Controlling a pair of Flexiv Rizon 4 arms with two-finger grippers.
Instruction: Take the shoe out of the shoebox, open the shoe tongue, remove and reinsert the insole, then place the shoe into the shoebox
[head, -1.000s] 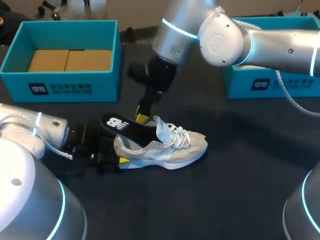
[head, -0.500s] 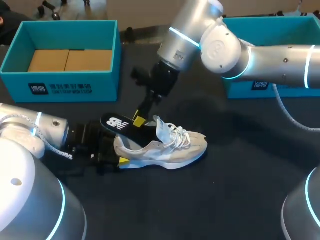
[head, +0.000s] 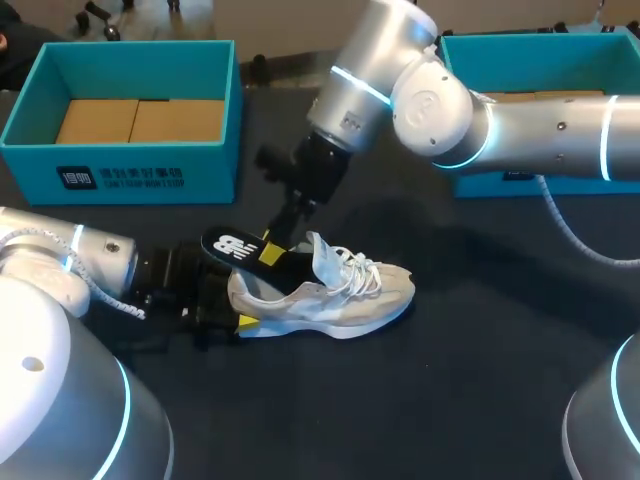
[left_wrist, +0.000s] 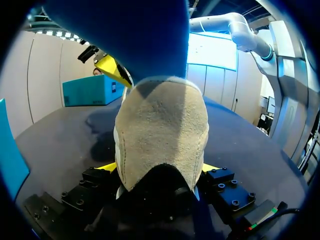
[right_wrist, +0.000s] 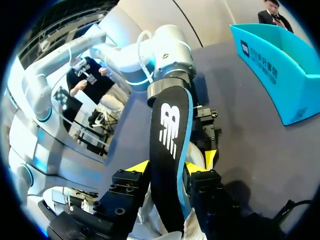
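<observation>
The dark matte tabletop (head: 480, 400) carries a teal cardboard shoebox (head: 120, 178) in the upper left of the frame and a second teal box (head: 540, 40) in the upper right. Just below centre the pale beige-and-white laced sneaker (head: 340, 295) stands on its sole, toe pointing right.

The left gripper (left_wrist: 159, 169) pinches its heel from both sides. The right gripper (right_wrist: 167, 167), reaching down from above, is clamped across the black foam insole (right_wrist: 170, 120). The insole's heel end juts out past the collar, and its front seems tucked inside.

From where I stand, the worry is the steep angle. Driven forward like that, the soft insole may buckle or catch on the raised white tongue (head: 322, 255). It could also slide through the narrow pinch. Any hard push might twist the sneaker, since it is held only at the heel.
</observation>
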